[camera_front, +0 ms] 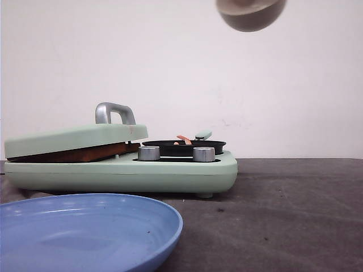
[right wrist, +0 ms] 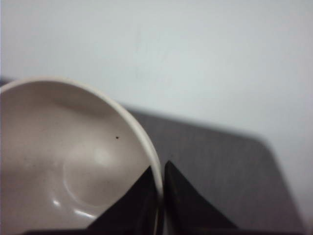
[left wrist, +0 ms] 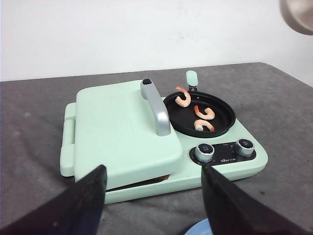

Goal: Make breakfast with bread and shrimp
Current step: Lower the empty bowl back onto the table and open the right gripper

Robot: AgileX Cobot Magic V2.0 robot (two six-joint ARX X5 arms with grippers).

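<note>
Three shrimp [left wrist: 205, 113] lie in the small black pan [left wrist: 222, 117] of a mint-green breakfast maker [left wrist: 122, 127]; one shrimp [camera_front: 183, 139] pokes above the pan rim [camera_front: 170, 148] in the front view. The press lid is down, and a brown bread crust edge [camera_front: 74, 153] shows in the gap beneath it, a sliver of the bread [left wrist: 164, 178] in the left wrist view too. My left gripper [left wrist: 152, 169] hangs open above the appliance's near side, empty. My right gripper [right wrist: 159, 165] is shut on the rim of an empty white bowl [right wrist: 73, 156], held high over the table [camera_front: 250, 14].
A blue plate [camera_front: 85, 232] lies in front of the appliance, close to the camera. Two silver knobs [camera_front: 148, 153] [camera_front: 203, 154] sit on the appliance's front, and a metal handle [camera_front: 113, 111] rises from the lid. Dark grey cloth covers the table [camera_front: 295, 215].
</note>
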